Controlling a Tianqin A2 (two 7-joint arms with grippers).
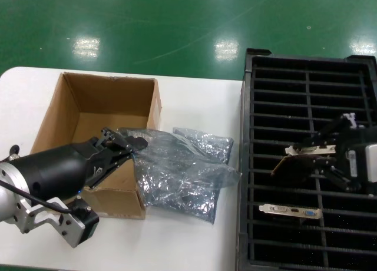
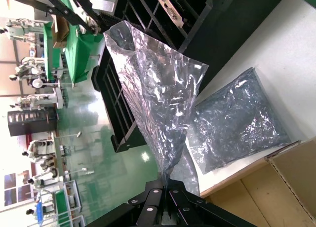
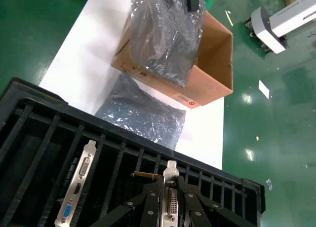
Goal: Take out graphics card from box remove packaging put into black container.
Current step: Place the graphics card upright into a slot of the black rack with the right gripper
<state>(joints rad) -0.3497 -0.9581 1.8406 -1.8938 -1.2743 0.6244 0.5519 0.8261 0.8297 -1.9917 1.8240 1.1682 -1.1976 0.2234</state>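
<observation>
Nearest the robot, the left end effector (image 1: 125, 146) sits over the near right corner of the box (image 1: 88, 109), jaws pinched tight on the edge of the packaging (image 1: 177, 171), an emptied-looking grey bag that hangs out over the box wall and onto the white surface (image 1: 194, 247). The left wrist view shows that bag (image 2: 158, 98) ballooning out from the clamped tips, slack and see-through. Just beyond it, another crinkled bag (image 1: 206, 142) lies flat on the surface between the box and the black container (image 1: 250, 65).

Over to the right, the right end effector (image 1: 309, 156) is down over the black container's slots, closed on the graphics card (image 1: 294, 162); the right wrist view has the silver bracket (image 3: 171, 195) gripped between the fingers. Whether the card is already seated in a slot or just above it is hard to say from here.

One earlier card (image 1: 291, 211) already stands slotted in a nearer row.

So, judging by this, unboxing and unbagging look done for this card, and what remains is seating and releasing it, and dropping the spent bag.
</observation>
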